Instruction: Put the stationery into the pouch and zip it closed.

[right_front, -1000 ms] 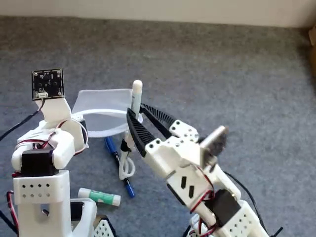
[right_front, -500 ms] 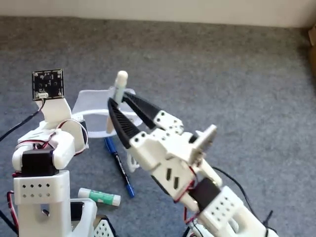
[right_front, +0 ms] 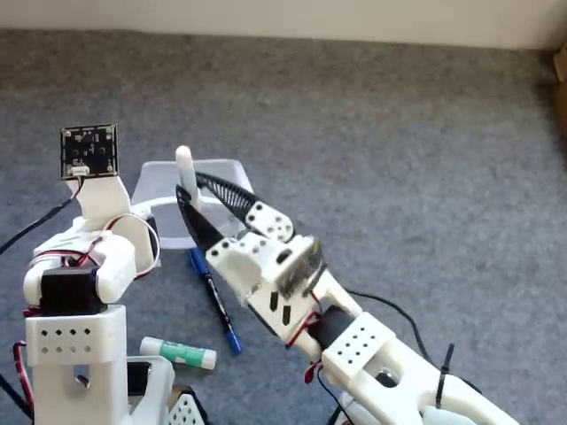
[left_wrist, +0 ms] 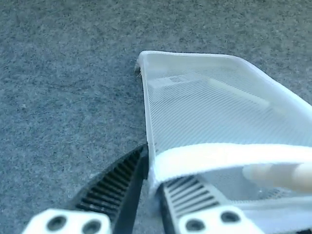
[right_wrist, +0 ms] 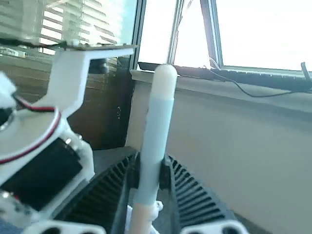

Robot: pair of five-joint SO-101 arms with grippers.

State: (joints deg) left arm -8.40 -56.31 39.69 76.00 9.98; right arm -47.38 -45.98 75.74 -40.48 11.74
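High view: upright in the right gripper (right_front: pixel 189 189), pinched between its black fingers, a pale pen (right_front: pixel 184 165), held above the near rim of the pouch (right_front: pixel 158 182). Beside the pouch, toward the arms' bases, a blue pen (right_front: pixel 213 297) flat on the grey carpet (right_front: pixel 399 133); farther from the pouch the same way, a green-and-white stick (right_front: pixel 178 352). Hard to say how far over the pouch mouth the pale pen stands, with the near side of the pouch covered by the arm.

Left wrist view: left gripper (left_wrist: pixel 152 174) clamped on the pouch's (left_wrist: pixel 204 107) white rim band, holding the mouth up. Soft, floppy mesh by the look of it, likely to sag unless held at that stiffer band. Just inside or over the mouth, the pale pen (left_wrist: pixel 278 173), cut off at the edge. No zip pull to be made out.

Right wrist view: right gripper (right_wrist: pixel 148 170) closed on the pale pen's (right_wrist: pixel 155 131) barrel, well below its rounded end. Probably light, stiff and smooth, so apt to pivot in a mid-barrel pinch. Lower end cut off at the bottom edge.
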